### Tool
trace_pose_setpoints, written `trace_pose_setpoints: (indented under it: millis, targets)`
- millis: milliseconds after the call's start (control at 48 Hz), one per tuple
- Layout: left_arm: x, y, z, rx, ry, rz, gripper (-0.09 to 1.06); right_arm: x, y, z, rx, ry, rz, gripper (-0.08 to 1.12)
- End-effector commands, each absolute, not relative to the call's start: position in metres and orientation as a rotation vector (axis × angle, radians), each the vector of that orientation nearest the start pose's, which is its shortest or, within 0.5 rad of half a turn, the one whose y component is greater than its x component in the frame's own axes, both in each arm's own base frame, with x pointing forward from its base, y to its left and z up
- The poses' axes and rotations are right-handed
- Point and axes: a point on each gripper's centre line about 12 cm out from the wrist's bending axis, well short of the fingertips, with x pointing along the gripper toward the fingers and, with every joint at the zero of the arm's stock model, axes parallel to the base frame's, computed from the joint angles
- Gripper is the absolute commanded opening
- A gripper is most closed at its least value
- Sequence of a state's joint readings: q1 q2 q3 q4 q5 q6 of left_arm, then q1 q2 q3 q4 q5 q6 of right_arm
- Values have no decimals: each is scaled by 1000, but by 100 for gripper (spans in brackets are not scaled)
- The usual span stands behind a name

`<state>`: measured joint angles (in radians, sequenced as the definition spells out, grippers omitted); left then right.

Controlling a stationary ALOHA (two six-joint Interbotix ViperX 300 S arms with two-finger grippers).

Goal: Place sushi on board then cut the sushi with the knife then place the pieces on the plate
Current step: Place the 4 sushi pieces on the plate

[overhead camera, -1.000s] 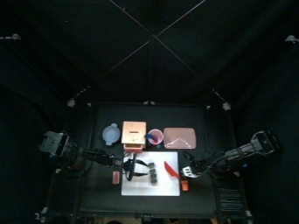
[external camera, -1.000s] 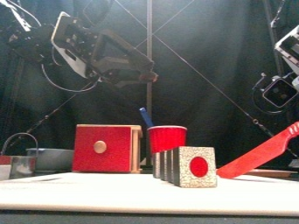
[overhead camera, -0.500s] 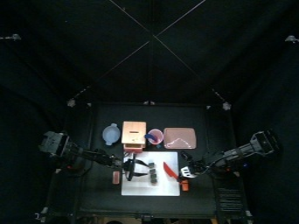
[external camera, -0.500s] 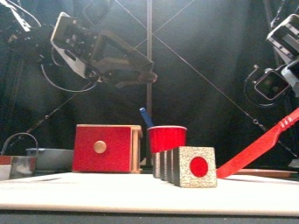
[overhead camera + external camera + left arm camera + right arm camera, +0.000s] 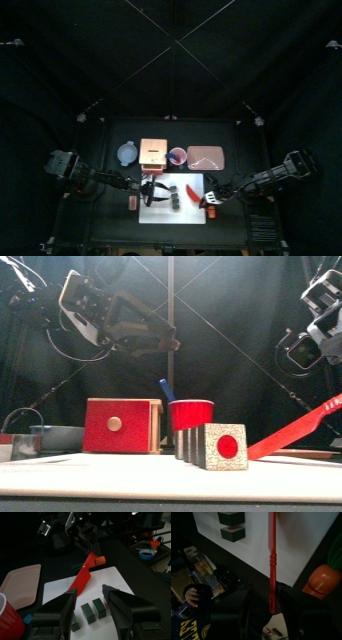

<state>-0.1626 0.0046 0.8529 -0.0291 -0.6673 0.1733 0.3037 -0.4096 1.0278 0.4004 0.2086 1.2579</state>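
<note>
- the sushi stands on the white board as a short row of dark blocks, close together, at about the board's middle; the front block shows a red centre in a pale speckled face.
- the red knife slants down from the right, its tip low at the board just right of the sushi; whether it touches the blocks cannot be told.
- the right gripper is wide open around the knife's handle, off the board's right edge.
- the left gripper hangs above the sushi with its jaws spread wide, holding nothing; the blocks show between the jaws in its wrist view.
- the pink tray lies flat behind the board's right part.
- a red cup stands left of the tray, with a blue knife sticking out of it.
- a wooden box with a red front is just left of the cup, and a blue-grey bowl is left of the box.
- an orange toy with a green top lies beside the board's right edge, near the right gripper.
</note>
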Motion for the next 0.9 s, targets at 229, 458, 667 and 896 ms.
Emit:
trace_pose_setpoints:
  millis: [229, 458, 667, 896]
  targets:
    - [372, -59, 186, 165, 148, -155, 82, 253, 100, 179, 1453, 897, -328, 86]
    - [372, -58, 186, 165, 148, -152, 82, 251, 105, 177, 1452, 921, -326, 86]
    - [372, -58, 186, 163, 146, -151, 82, 253, 106, 184, 1433, 915, -305, 86]
    - [373, -57, 187, 165, 144, -151, 82, 248, 85, 197, 1373, 894, -321, 86]
